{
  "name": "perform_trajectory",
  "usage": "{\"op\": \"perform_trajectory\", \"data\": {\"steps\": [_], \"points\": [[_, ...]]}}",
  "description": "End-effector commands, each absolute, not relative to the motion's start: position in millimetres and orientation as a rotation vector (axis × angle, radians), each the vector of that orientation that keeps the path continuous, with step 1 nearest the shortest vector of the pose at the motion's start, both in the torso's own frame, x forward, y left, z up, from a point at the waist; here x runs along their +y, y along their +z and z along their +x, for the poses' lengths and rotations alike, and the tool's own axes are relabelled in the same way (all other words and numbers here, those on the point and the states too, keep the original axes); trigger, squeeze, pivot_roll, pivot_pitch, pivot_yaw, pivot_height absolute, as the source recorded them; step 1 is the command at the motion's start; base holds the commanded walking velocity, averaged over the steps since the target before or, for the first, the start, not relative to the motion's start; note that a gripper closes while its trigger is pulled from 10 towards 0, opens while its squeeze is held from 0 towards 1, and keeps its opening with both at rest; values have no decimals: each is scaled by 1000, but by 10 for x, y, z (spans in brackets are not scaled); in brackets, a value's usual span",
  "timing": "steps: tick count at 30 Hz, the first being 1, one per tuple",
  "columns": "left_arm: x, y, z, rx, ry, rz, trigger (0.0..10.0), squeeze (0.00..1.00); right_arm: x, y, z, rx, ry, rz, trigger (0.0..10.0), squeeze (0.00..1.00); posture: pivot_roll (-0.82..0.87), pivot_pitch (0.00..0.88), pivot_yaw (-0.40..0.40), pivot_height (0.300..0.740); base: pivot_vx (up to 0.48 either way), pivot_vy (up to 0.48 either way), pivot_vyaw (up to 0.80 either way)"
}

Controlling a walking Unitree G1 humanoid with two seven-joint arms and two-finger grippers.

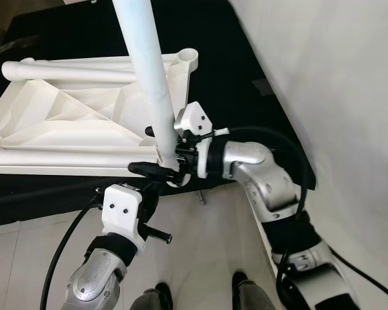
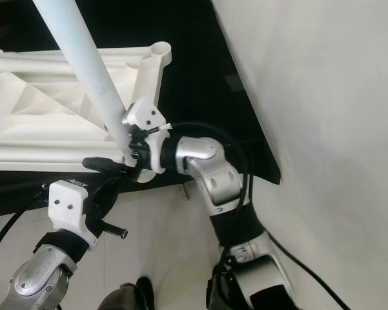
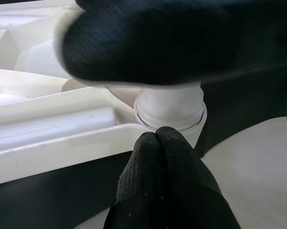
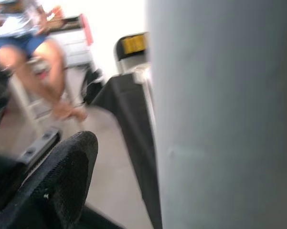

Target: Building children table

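Nearest the head camera, the white table leg (image 1: 145, 71) is seen rising steeply toward the lens, its lower end seated at the near right corner of the upturned white table top (image 1: 58, 123). That top is laid underside up on a black-covered surface (image 1: 232, 84), with ribs and a second, empty corner socket (image 1: 188, 57) visible at its far right. The right pincer (image 1: 171, 150) is held against the leg just above the joint, its fingers set on either side of the tube and open around it; in the right wrist view one black finger (image 4: 62, 186) is shown beside the blurred leg (image 4: 219, 114). The left pincer (image 1: 156, 170) is placed just below and to the left, at the base of the leg; in the left wrist view its fingertips (image 3: 167, 157) are pressed together directly in front of the socket collar (image 3: 169, 107), with nothing seen between them. A black cable (image 1: 64, 242) is routed along the left arm. Pale floor tiles (image 1: 200, 239) lie near the surface edge, and a white wall (image 1: 342, 97) stands at the right. A seated person (image 4: 24, 43) is recorded, blurred, in the right wrist view.
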State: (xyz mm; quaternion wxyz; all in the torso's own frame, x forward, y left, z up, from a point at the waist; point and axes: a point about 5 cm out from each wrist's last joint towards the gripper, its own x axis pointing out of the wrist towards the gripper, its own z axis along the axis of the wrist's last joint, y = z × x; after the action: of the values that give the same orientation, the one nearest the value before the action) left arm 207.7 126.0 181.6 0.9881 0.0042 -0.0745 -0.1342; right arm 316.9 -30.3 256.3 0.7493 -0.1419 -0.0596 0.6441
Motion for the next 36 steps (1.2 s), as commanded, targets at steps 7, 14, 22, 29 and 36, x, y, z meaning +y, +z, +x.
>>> {"op": "perform_trajectory", "data": {"steps": [7, 14, 22, 29, 36], "points": [[1274, 1784, 2043, -122, -262, 9, 10000, 0, -276, 2601, 3255, -118, 1554, -393, 10000, 0, 50, 333, 85, 740, 0, 0, 0], [1273, 1786, 2042, -121, -263, 9, 10000, 0, -368, 2590, 3290, -91, 1598, -416, 0, 0, 48, 335, 88, 740, 0, 0, 0], [1274, 1782, 2043, -120, -264, 7, 10000, 0, -563, 2397, 3313, -30, 1417, -349, 0, 0, 30, 334, 82, 740, 0, 0, 0], [1298, 1774, 2046, -118, -265, 9, 10000, 0, -864, 1986, 3361, 127, 296, -141, 0, 0, 17, 334, 77, 740, 0, 0, 0], [1292, 1755, 2065, -117, -267, 15, 10000, 0, -343, 1861, 2967, 83, 513, -150, 0, 0, 25, 310, 78, 740, 0, 0, 0]]}}
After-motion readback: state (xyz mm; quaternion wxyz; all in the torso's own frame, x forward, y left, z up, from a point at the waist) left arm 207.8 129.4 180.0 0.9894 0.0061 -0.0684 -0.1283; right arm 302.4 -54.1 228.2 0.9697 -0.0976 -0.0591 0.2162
